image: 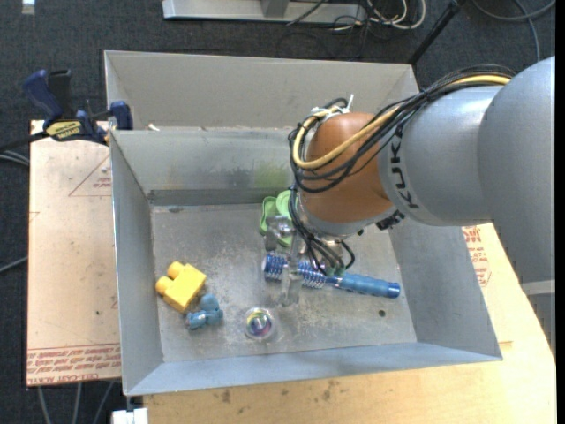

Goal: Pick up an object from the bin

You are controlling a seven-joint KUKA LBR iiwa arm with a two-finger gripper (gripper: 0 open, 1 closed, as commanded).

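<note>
1. My gripper (284, 268) hangs low over the middle of the bin (132, 237), just above the floor.
2. My fingers (281, 234) stand apart, one at 12 o'clock and one at 6 o'clock of the bristled head of a blue brush (362, 283). They are on either side of the head and not closed on it.
3. The brush lies flat on the bin floor. Its long axis runs from about 9 o'clock to between 3 and 4 o'clock, with the bristled head at the 9 o'clock end under me and the smooth blue handle pointing out at the other.
4. A green thing (281, 206) lies just at my 12 o'clock, partly hidden by my wrist.
5. A clear ball (258, 323) lies near my 7 o'clock.
6. A yellow block (181, 285) and a small light-blue piece (203, 314), close together, lie well apart from me at 8 to 9 o'clock.
</note>
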